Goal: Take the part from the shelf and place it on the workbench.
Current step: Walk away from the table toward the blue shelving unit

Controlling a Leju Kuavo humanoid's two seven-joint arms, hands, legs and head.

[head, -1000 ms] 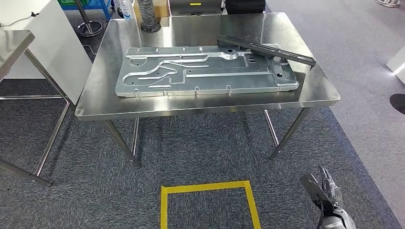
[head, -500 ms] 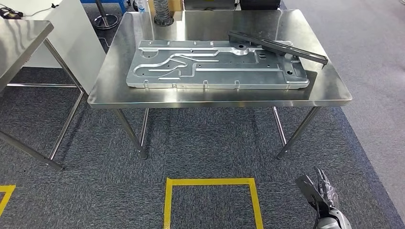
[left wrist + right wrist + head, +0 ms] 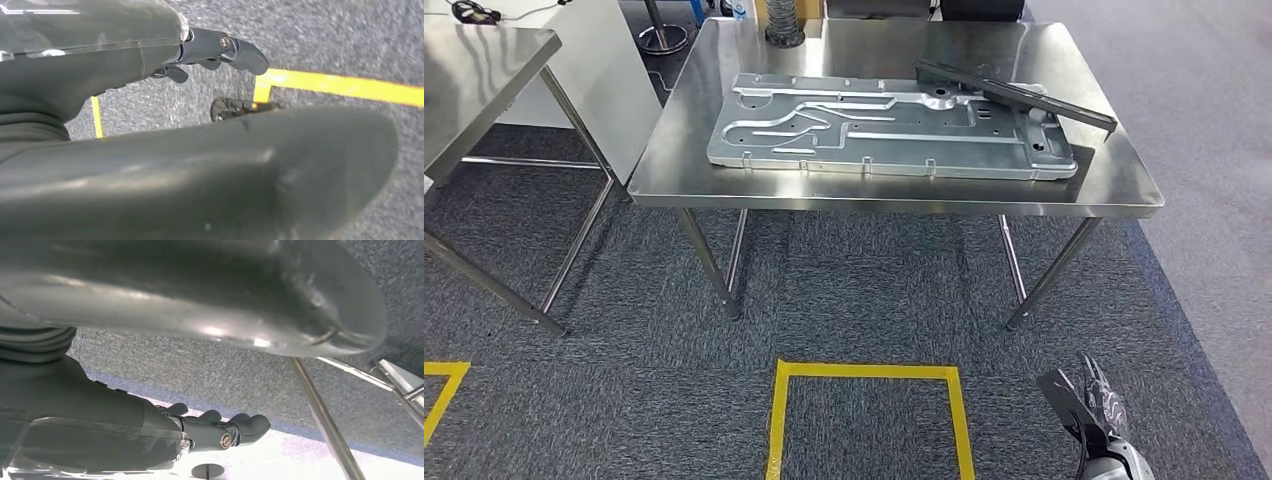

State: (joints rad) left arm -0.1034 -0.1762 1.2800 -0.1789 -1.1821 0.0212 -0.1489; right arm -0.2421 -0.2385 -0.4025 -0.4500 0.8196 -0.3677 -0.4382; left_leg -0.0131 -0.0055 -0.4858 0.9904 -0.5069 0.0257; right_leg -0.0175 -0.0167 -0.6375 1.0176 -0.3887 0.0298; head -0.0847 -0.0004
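Workbench [image 3: 1114, 190] shifted right as camera turned (part [image 3: 1014, 98] atop).

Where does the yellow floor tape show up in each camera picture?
Head view: the yellow tape outlines a square at bottom centre, on the floor in front of the table.
Left wrist view: a taped corner lies just beyond the left hand.
Right wrist view: not in it.
Shared landmark: the grey carpet, seen in all three views.

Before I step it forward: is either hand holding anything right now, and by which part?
Nothing is held. The right hand and the left hand hang over the carpet, fingers free. The black bar lies on the stamped metal panel.
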